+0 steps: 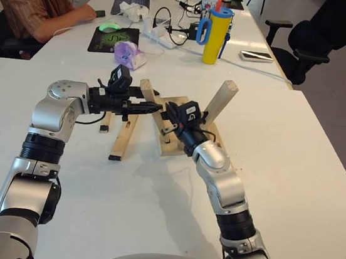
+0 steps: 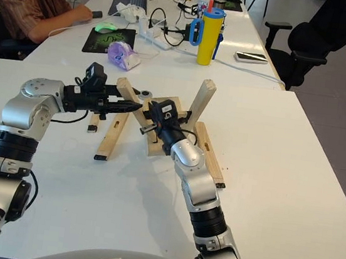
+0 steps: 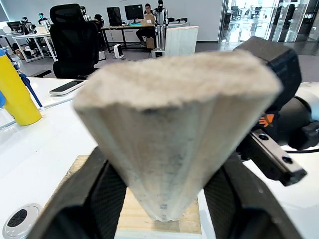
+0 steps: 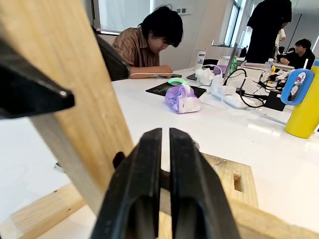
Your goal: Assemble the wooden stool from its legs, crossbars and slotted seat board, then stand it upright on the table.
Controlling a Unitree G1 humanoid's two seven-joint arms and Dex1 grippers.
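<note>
Your left pincer (image 1: 151, 108) clamps a wooden leg (image 3: 174, 134), tilted over the seat board (image 1: 170, 145) lying on the bench (image 1: 296, 157). Your right pincer (image 4: 165, 137), fingers pressed together on nothing, sits just right of that leg.

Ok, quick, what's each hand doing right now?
Left hand: closed on a wooden leg.
Right hand: closed, holding nothing visible.

The left arm (image 1: 55, 112) bends at the elbow, forearm level and pointing right. The left gripper (image 1: 150, 108) has its jaws clamped on a wooden leg (image 3: 169, 134). The right arm (image 1: 217, 179) extends forward and slightly left from the near side. The right gripper (image 4: 165, 134), jaws pressed together, sits just beside the left one.
</note>
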